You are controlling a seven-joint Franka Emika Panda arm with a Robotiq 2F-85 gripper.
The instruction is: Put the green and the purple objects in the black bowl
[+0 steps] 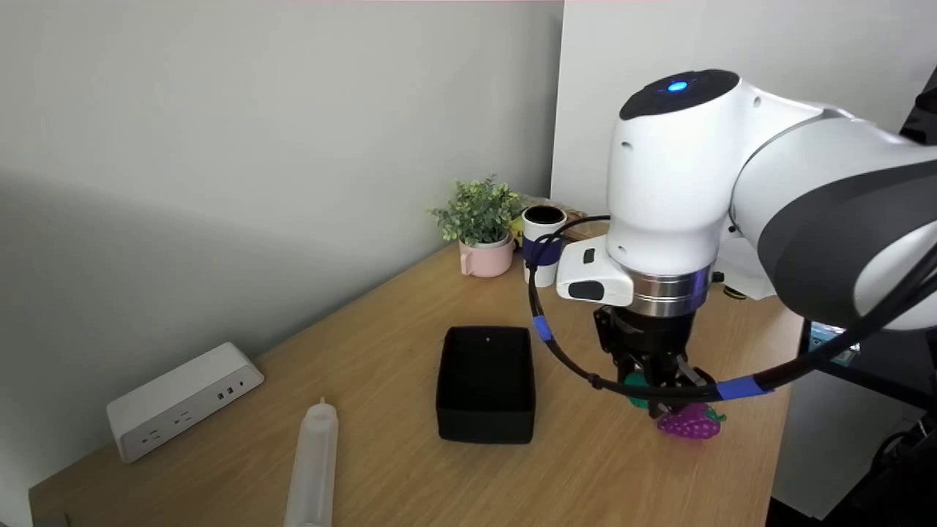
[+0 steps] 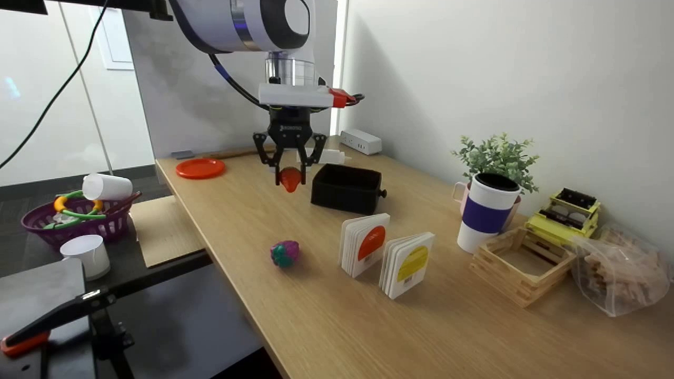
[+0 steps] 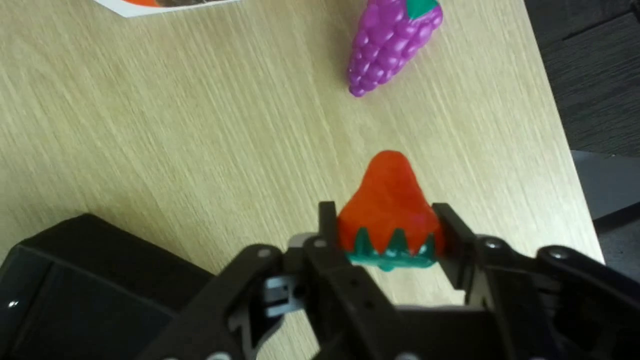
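Observation:
My gripper (image 2: 290, 169) is shut on a red strawberry with green leaves (image 3: 392, 210) and holds it above the table. The strawberry also shows in an exterior view (image 2: 290, 181); in an exterior view, mostly its green top (image 1: 635, 386) shows beside the fingers. A purple bunch of grapes with a green leaf (image 1: 688, 422) lies on the table near its edge; it also shows in an exterior view (image 2: 285, 253) and at the top of the wrist view (image 3: 387, 42). The black rectangular bowl (image 1: 486, 427) stands beside the gripper, with its corner at lower left in the wrist view (image 3: 120, 265).
Two white card stacks (image 2: 364, 245) (image 2: 406, 266) stand near the grapes. A white-purple tumbler (image 2: 485, 216), potted plant (image 1: 487, 256) and wooden crate (image 2: 518, 268) are along the wall. A clear bottle (image 1: 313, 468), white power strip (image 1: 183, 399) and red plate (image 2: 200, 168) lie farther off.

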